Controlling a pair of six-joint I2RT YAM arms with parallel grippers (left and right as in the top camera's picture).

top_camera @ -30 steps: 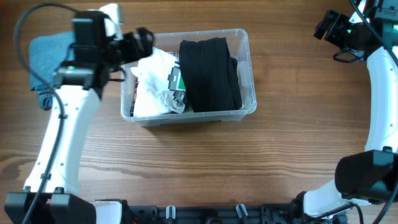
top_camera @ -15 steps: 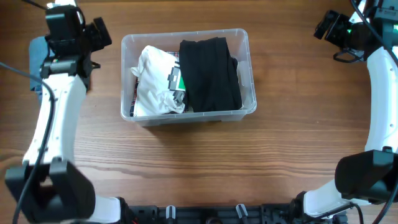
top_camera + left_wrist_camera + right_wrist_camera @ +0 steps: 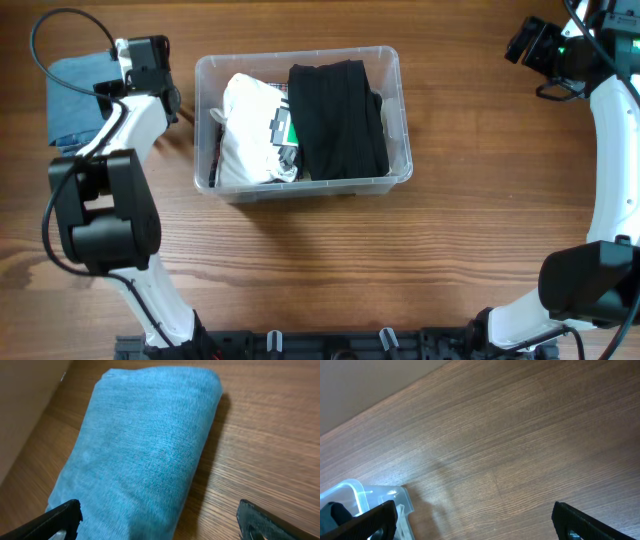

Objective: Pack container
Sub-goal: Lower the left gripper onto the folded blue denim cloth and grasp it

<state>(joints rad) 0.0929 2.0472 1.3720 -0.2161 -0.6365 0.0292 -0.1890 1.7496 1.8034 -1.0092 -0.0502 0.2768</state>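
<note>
The container [image 3: 300, 53], a clear plastic bin, stands mid-table in the overhead view. A crumpled white garment [image 3: 248, 130] fills its left half and a folded black garment [image 3: 338, 118] its right half. Left of it lies a folded blue cloth [image 3: 70, 100]. My left gripper [image 3: 140, 62] hangs over that cloth's right edge. In the left wrist view the left gripper [image 3: 157, 517] is open, its fingers straddling the blue cloth [image 3: 145, 450] without gripping it. My right gripper [image 3: 530, 42] is open at the far right, holding nothing. The right wrist view catches one corner of the container [image 3: 365, 497].
Bare wooden tabletop [image 3: 320, 260] surrounds the bin. A pale wall edge [image 3: 25, 405] runs just beyond the blue cloth. The left arm's links [image 3: 100, 200] stand at the table's left side and the right arm [image 3: 610, 180] along the right edge.
The left arm has swung away from the container's left half, over to the blue cloth, leaving the white garment in the bin. The right arm has not moved.
</note>
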